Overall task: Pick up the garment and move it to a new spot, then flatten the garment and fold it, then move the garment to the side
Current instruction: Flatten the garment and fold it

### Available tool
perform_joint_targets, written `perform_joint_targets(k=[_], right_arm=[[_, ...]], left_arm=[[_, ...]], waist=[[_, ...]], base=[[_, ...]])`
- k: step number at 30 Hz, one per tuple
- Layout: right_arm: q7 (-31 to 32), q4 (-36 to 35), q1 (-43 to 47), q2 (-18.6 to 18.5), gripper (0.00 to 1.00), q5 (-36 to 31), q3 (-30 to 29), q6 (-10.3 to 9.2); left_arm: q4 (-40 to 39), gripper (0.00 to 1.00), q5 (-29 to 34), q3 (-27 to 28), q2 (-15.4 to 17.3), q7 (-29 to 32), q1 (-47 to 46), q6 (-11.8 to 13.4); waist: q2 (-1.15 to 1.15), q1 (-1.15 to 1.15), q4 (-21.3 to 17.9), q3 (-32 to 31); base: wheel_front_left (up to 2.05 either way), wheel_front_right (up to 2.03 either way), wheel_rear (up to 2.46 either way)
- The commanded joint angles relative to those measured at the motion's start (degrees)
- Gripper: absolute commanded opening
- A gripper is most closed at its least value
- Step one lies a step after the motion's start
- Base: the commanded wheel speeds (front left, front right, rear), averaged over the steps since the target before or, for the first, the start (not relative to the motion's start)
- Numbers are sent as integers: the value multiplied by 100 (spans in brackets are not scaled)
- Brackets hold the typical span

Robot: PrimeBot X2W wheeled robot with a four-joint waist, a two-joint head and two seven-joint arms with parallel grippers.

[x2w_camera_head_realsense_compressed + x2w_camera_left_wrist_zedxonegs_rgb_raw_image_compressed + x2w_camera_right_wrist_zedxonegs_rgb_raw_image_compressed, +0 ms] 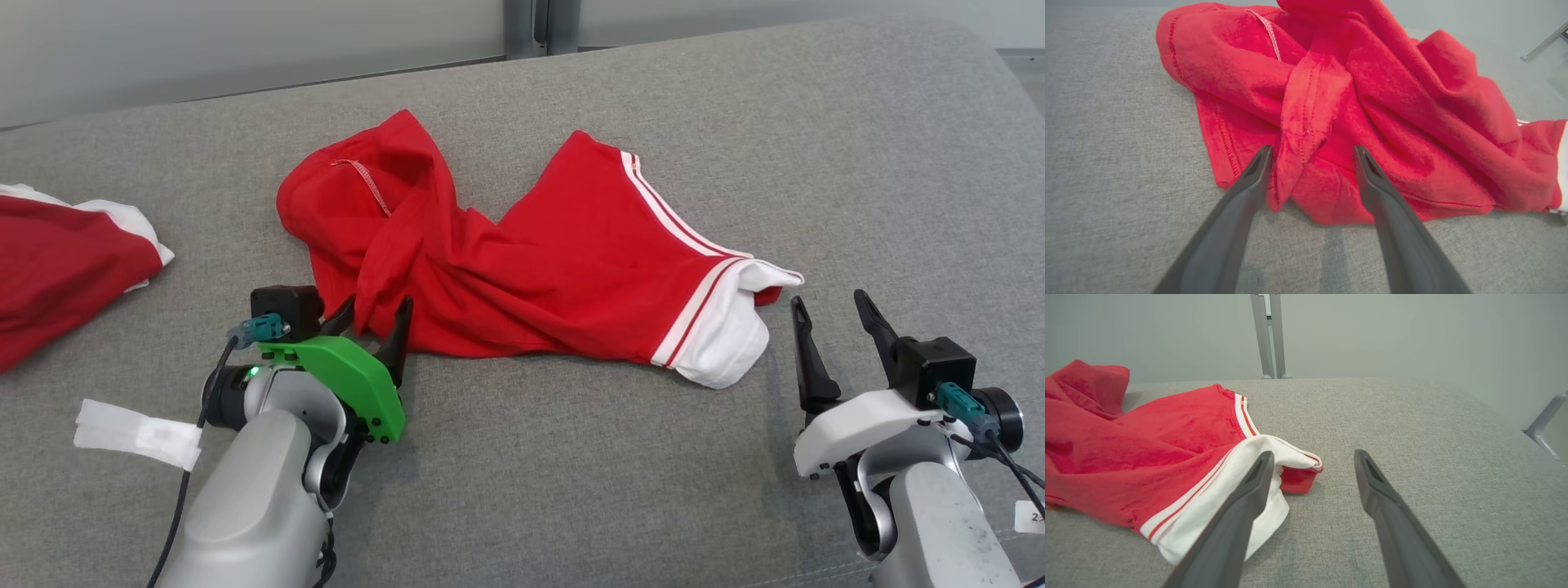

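**Garment lies crumpled, both grippers spread**

Garment (531,269), red with a white striped band, lies bunched on the grey padded surface (571,474). Its long axis runs left to right across the head view. The white band points right and the twisted red end points left.

The left gripper (378,304) stands wide apart at the garment's near left edge, with a fold of red cloth between its fingers (1249,179). They do not press the cloth yet. The right gripper (829,298), also spread, sits just beside the white band and holds nothing.
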Motion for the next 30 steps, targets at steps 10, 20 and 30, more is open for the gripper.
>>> perform_joint_targets(k=[10, 20, 30], right_arm=[[3, 48, -1, -13, 100, -10, 68, -8], [-19, 62, 82, -12, 100, -20, -15, -8], [3, 68, 132, -12, 100, 25, -19, -8]], left_arm=[[-62, 0, -796, 129, -184, -5, -61, -113], [-968, 0, -1559, -145, 372, -6, 205, -121], [-2867, 0, -2172, -386, 2026, 213, 786, -119]], waist=[[0, 0, -13, -68], [0, 0, 114, -169], [0, 0, 235, -312]], base=[[0, 0, 0], [0, 0, 0], [0, 0, 0]])
